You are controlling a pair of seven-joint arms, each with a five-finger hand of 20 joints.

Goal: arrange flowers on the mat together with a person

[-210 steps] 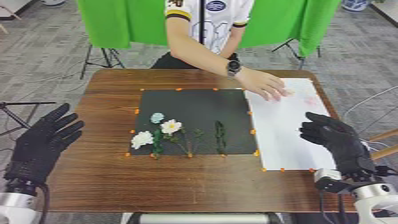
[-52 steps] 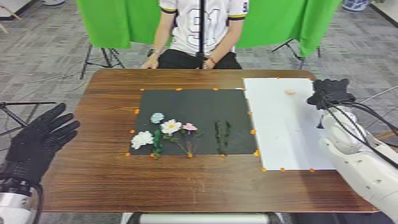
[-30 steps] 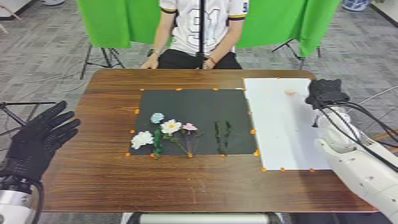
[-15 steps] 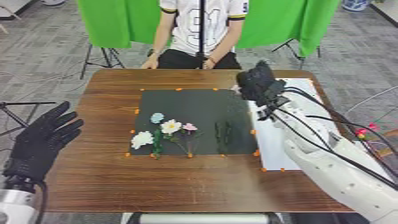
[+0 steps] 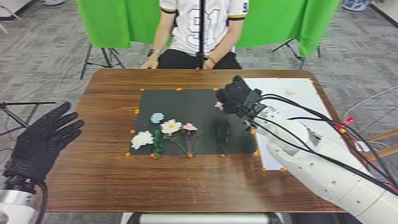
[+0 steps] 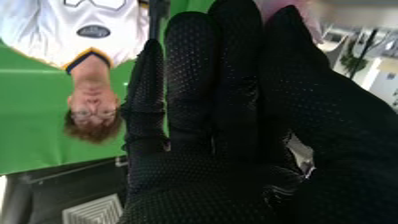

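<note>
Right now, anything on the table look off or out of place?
Nothing stands out. The white flowers and green sprig lie flat on the black mat; the right hand holds a pink flower above it.

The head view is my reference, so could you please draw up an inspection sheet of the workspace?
Surface: brown table with a dark mat and, to its right, a white sheet.
Job's things: two white flowers, a light-blue flower, a pink bloom and dark greenery on the mat.
Clutter: a small pale thing on the white sheet, too small to name.
Hands: right hand holds a pink flower above the mat; left hand open by the table's left edge.
Cables: black, along the right arm.
Surroundings: green curtain, grey floor.
</note>
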